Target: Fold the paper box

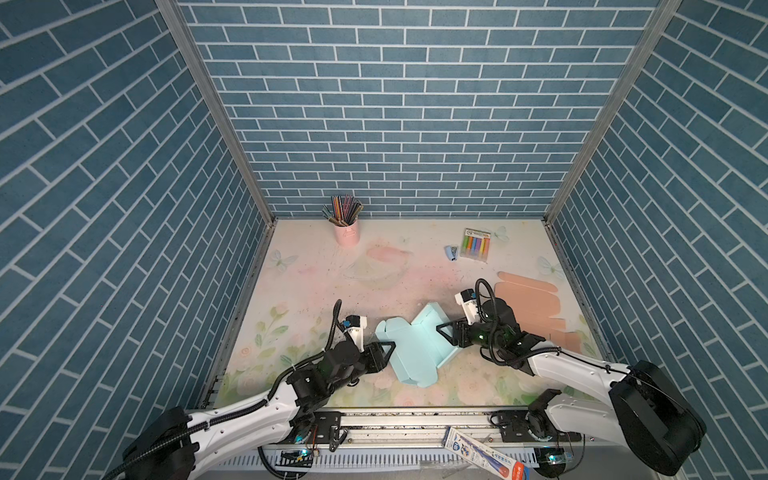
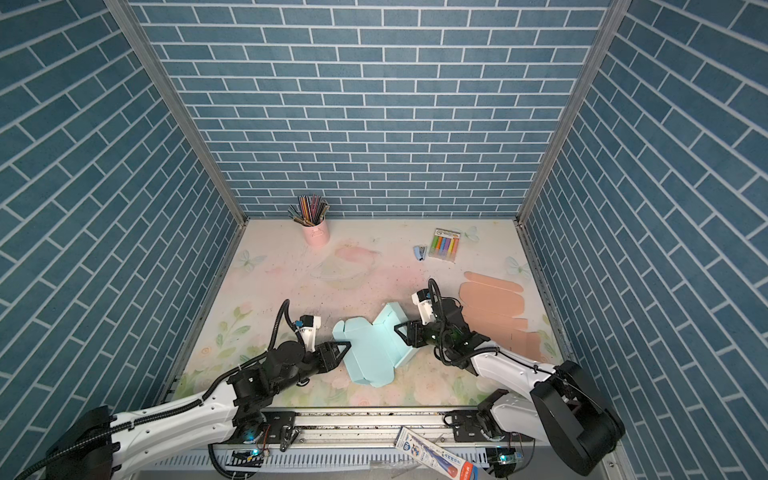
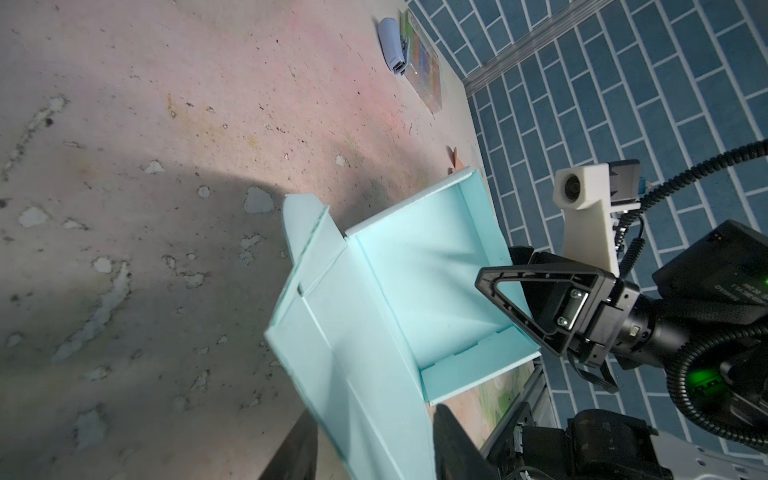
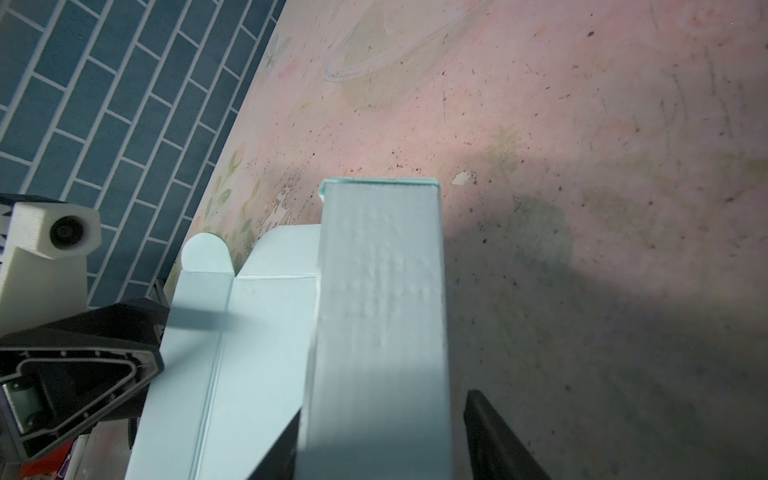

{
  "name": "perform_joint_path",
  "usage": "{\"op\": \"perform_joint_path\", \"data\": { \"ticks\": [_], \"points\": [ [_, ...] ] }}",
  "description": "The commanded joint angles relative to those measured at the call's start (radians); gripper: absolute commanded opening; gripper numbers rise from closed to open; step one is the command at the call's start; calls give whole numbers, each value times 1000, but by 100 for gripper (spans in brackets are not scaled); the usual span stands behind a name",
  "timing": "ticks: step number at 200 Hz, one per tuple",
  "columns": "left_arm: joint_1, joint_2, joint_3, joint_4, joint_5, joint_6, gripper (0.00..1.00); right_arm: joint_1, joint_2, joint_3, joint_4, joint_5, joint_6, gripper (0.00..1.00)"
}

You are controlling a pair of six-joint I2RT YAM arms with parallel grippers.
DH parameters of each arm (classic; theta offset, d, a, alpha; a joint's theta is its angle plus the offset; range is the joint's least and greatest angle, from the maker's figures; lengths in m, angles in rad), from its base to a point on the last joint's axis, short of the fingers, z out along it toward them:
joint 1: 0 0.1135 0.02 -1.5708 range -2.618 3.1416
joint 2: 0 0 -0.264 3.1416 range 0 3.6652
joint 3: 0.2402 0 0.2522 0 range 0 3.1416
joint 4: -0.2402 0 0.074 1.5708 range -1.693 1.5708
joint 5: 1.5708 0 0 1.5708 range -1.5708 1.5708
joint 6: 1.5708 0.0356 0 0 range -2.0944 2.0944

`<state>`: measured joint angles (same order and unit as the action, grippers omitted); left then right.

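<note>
The paper box [image 1: 415,349] [image 2: 370,353] is pale blue card, partly folded, lying at the front middle of the table. Its right side wall [image 4: 382,291] stands raised; its other panels lie low or slightly lifted. My left gripper [image 1: 390,352] [image 2: 347,347] meets the box's left edge. In the left wrist view a tilted flap [image 3: 374,374] runs between the left gripper [image 3: 372,409], with a gap at the left finger. My right gripper [image 1: 441,329] [image 2: 397,328] is at the raised wall. In the right wrist view the right gripper [image 4: 382,403] straddles that wall, with a gap at one finger [image 4: 478,415].
A pink cup of pencils [image 1: 347,232] stands at the back left. A marker pack [image 1: 477,245] and a small stapler [image 1: 452,252] lie at the back right. A flat salmon card blank [image 1: 528,303] lies behind the right arm. Brick-patterned walls enclose three sides.
</note>
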<state>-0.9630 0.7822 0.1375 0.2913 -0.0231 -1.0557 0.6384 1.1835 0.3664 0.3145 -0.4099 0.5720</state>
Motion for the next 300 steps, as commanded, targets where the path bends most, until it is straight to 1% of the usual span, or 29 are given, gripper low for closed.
{"op": "perform_joint_path", "data": {
  "ticks": [1,19,58,76,113,136,160,181,208,223,238,254,267,300],
  "points": [
    [-9,12,-6,43,-38,-23,39,-1,-19,-17,26,-19,-1,55],
    [-9,17,-7,46,-49,-35,34,0,-28,-27,42,-28,-5,56],
    [-10,19,-12,42,-63,-48,28,16,-66,-37,40,-17,-26,57],
    [-9,17,-15,38,-72,-53,23,25,-85,-44,41,-15,-36,58],
    [-9,12,-1,35,-73,-54,15,29,-147,-65,16,-4,-40,60],
    [-9,-17,26,-22,-90,-50,9,33,-249,-108,38,-18,-37,62],
    [13,-50,91,-128,-101,-12,7,41,-416,-185,73,-8,-37,68],
    [52,-61,166,-232,-70,60,6,43,-558,-240,74,4,-39,74],
    [138,-61,262,-357,22,176,5,46,-698,-271,43,15,-60,78],
    [180,-43,336,-436,72,272,5,46,-749,-270,18,17,-77,79],
    [210,0,436,-532,122,405,5,46,-788,-257,6,16,-106,80],
    [213,64,548,-613,177,532,5,46,-798,-241,27,33,-137,82],
    [212,127,652,-681,223,626,5,46,-777,-228,81,36,-178,84],
    [212,267,846,-881,304,830,5,45,-629,-135,200,13,-325,85]
  ]
}}
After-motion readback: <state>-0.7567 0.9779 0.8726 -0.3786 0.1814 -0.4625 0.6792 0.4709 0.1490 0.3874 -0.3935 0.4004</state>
